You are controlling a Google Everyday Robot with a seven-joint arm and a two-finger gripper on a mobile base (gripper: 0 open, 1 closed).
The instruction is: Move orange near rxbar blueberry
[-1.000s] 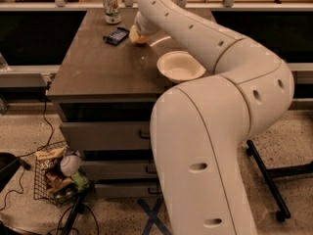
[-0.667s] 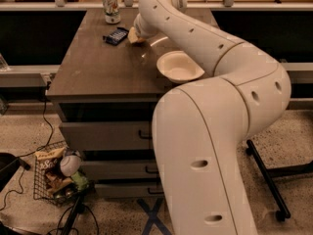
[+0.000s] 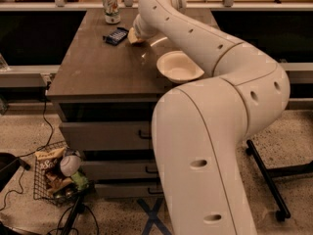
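Clutter fills a wire basket (image 3: 49, 180) on the floor, far left of the gripper and well below it. Next comes the dark brown table (image 3: 98, 72), with drawers (image 3: 105, 133) under its top. At its far edge a can (image 3: 111, 6) stands upright, behind and left of the gripper. The rxbar (image 3: 116, 35) lies flat in its dark blue wrapper just left of the gripper, turned at a slant. The orange (image 3: 131, 40) is almost wholly hidden at the gripper's tip, just right of the rxbar; whether the two touch I cannot tell. The gripper (image 3: 135, 35) is low over the tabletop there, mostly hidden behind the white wrist, and whether it is clamped on the orange or loose cannot be told. A white bowl (image 3: 178, 67) sits right of the gripper and nearer the table's front edge, apart from the orange. The arm (image 3: 220, 82) sweeps from the gripper past the bowl into a bulky column filling the right foreground. Black stand legs (image 3: 264, 175) lie on the speckled floor at far right.
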